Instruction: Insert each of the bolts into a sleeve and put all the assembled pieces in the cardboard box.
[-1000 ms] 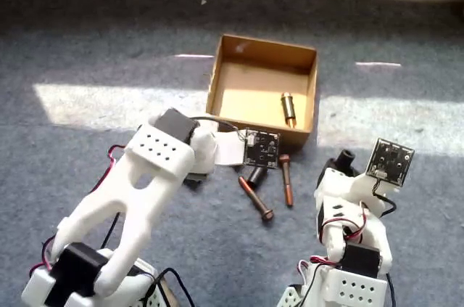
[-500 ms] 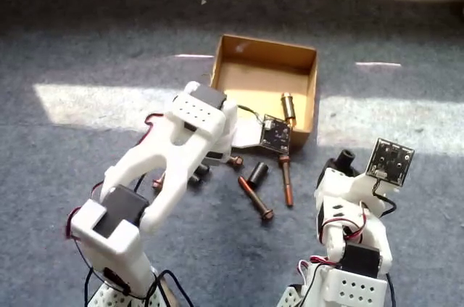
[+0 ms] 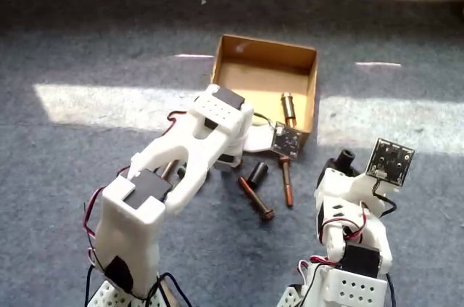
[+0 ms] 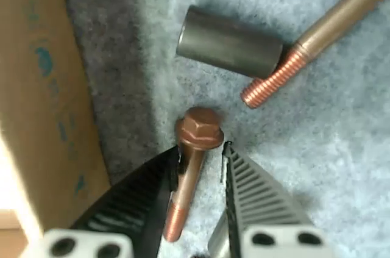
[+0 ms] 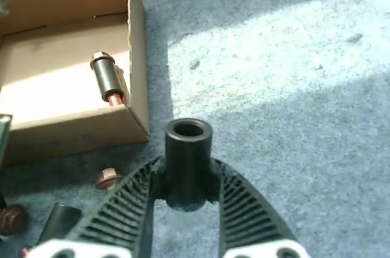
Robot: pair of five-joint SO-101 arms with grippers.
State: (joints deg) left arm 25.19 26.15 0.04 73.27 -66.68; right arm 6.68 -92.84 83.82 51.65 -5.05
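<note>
My left gripper (image 4: 200, 151) is open and low over the carpet, its fingers straddling a copper bolt (image 4: 194, 172) that lies beside the cardboard box (image 4: 36, 87). Just beyond it lie a dark sleeve (image 4: 228, 41) and the threaded end of a second bolt (image 4: 317, 35). In the high view the left arm (image 3: 217, 122) stretches to the box's front wall, with the sleeve (image 3: 257, 173) and two bolts (image 3: 255, 198) (image 3: 287, 180) next to it. My right gripper (image 5: 187, 172) is shut on an upright black sleeve (image 5: 187, 148). One assembled piece (image 3: 288, 109) lies in the box (image 3: 239, 53).
Grey carpet covers the floor, with a sunlit band running past the box on both sides. In the right wrist view the box (image 5: 137, 57) stands ahead with the assembled piece (image 5: 106, 78) inside, and a bolt head (image 5: 108, 179) and a sleeve (image 5: 58, 224) lie near its front wall.
The left arm has lowered its gripper towards the carpet by the box's front wall, among the loose bolts. The right arm with its sleeve has kept still.
</note>
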